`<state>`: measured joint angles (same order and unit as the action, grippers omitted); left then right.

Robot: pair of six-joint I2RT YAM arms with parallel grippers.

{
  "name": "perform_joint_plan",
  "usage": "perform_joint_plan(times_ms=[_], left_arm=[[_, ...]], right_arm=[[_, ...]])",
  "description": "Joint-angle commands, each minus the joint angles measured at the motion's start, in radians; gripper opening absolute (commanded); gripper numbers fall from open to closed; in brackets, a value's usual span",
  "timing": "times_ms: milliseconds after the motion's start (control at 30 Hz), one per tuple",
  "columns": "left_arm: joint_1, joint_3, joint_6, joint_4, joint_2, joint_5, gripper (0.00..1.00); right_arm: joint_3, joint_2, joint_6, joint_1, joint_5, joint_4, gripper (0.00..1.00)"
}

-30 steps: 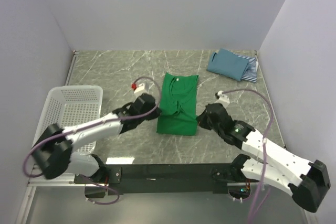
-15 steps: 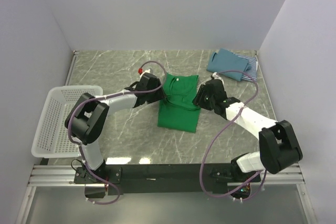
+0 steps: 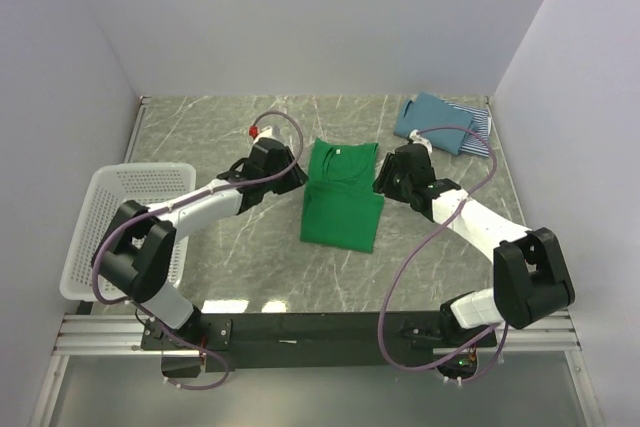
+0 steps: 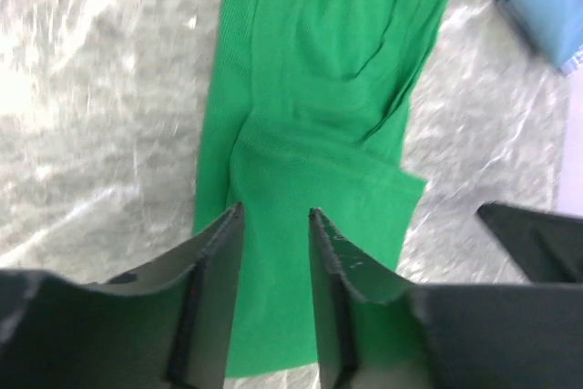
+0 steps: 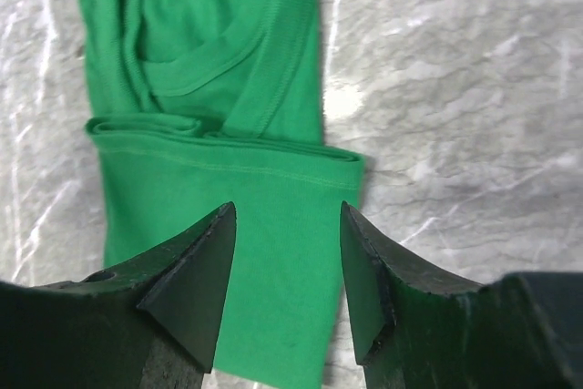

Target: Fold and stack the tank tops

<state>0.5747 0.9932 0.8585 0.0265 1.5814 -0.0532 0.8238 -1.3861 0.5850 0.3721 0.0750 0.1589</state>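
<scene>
Green cloth fills the view under both wrists, and by our read we're mid-fold on the last of the three. Nearest us, the green tank top [image 3: 340, 217] lies flat at the middle of the table [image 3: 200, 137], its lower part doubled up so the hem runs across the body below the neckline. The left gripper [image 4: 276, 211] hovers at its left edge, jaws parted about a third of the way, nothing between them but air. The right gripper [image 5: 287, 209] mirrors it at the right edge, likewise parted and empty. So neither tool has hold of the shirt, and it rests on the marble between the two. On the left sits the white basket [image 3: 145, 169], out of play. Farther back, in the far right corner, the teal-blue tank top [image 3: 432, 119] sits folded on the striped tank top [image 3: 481, 135], so two down, we'd say. What's left, as we judge it, is to finish folding the green one and carry it to that pile.
</scene>
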Motion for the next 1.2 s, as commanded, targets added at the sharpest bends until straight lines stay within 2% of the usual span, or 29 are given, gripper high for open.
perform_joint_plan(times_ms=[0,200,333,433,567,800,967,1100,1167], left_arm=[[0.03,-0.04,0.005,0.018,-0.003,0.018,0.38],[0.117,-0.088,0.027,0.043,0.028,-0.019,0.32],[0.174,-0.132,0.06,0.067,0.037,-0.077,0.31],[0.191,-0.16,0.077,0.061,0.046,-0.097,0.3],[0.217,-0.175,0.094,0.102,0.089,-0.152,0.24],[0.254,-0.263,0.157,0.087,0.072,-0.178,0.18],[0.261,-0.326,0.186,0.098,0.005,-0.203,0.15],[0.261,-0.36,0.192,0.119,-0.07,-0.214,0.18],[0.261,-0.38,0.192,0.121,-0.127,-0.209,0.26]], right_arm=[[0.025,-0.021,-0.007,-0.002,0.074,0.013,0.56],[0.032,-0.114,-0.008,-0.002,0.088,-0.004,0.57],[0.009,-0.105,0.001,0.001,0.065,-0.01,0.56],[-0.041,-0.054,0.007,0.01,0.065,-0.012,0.56],[-0.103,0.01,0.016,0.031,0.075,0.011,0.56],[-0.231,0.211,0.073,0.091,0.069,0.057,0.55],[-0.296,0.315,0.156,0.247,0.117,0.109,0.55],[-0.366,0.386,0.251,0.323,0.137,0.134,0.55],[-0.393,0.412,0.272,0.338,0.129,0.12,0.55]])
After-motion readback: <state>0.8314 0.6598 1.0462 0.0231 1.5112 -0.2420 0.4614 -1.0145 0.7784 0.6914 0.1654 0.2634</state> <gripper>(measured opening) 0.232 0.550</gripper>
